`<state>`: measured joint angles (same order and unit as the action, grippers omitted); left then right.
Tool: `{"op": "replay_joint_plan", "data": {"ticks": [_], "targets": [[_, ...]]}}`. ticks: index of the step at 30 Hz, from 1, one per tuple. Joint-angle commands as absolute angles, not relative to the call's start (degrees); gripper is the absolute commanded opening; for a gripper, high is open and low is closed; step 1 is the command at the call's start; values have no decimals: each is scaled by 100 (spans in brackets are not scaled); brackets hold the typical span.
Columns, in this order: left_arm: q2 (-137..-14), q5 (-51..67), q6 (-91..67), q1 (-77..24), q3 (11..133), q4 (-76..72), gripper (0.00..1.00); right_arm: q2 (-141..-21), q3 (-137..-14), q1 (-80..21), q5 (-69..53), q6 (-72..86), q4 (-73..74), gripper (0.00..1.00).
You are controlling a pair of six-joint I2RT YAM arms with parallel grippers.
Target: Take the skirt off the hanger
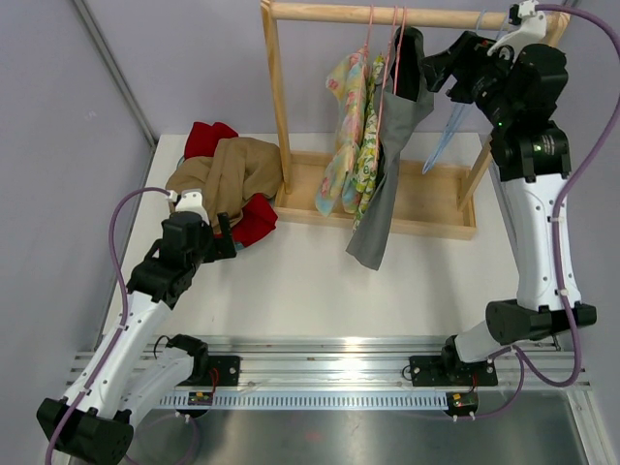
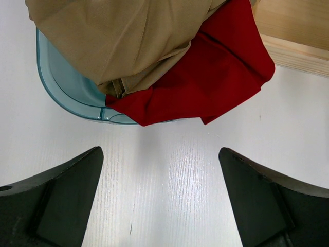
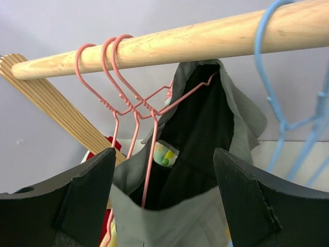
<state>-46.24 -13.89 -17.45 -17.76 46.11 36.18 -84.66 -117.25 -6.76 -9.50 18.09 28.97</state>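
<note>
A grey skirt [image 1: 387, 174] hangs on a pink wire hanger [image 1: 395, 44] from the wooden rail [image 1: 387, 14]. In the right wrist view the skirt's waistband [image 3: 195, 216] gapes open, showing its dark lining, with the pink hanger [image 3: 154, 139] inside it. My right gripper [image 1: 441, 70] is open, up at the rail just right of the skirt's top; its fingers [image 3: 82, 200] point at the waistband, still short of it. My left gripper [image 1: 225, 242] is open and empty, low over the white table.
Floral garments [image 1: 351, 131] hang on two more pink hangers left of the skirt. An empty blue hanger [image 3: 288, 103] hangs to the right. A teal basket [image 2: 61, 87] holds tan [image 2: 118, 41] and red [image 2: 221, 72] clothes beside the rack's wooden base [image 1: 426, 199].
</note>
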Motion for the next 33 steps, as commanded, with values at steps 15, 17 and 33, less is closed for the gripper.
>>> {"op": "replay_joint_plan", "data": {"ticks": [15,17,33], "targets": [[-4650,-1222,-1670,-1802,4711,3287,99,-9931,-12885,-1134,-1195,1907,2892,77],[-4650,-1222,-1661,-1802,4711,3296,99,-10019,-12867,-1177,-1152,1907,2874,76],[-4632,-1116,-1661,-1802,4711,3270,99,-10397,-12902,-1230,-897,1916,2751,26]]}}
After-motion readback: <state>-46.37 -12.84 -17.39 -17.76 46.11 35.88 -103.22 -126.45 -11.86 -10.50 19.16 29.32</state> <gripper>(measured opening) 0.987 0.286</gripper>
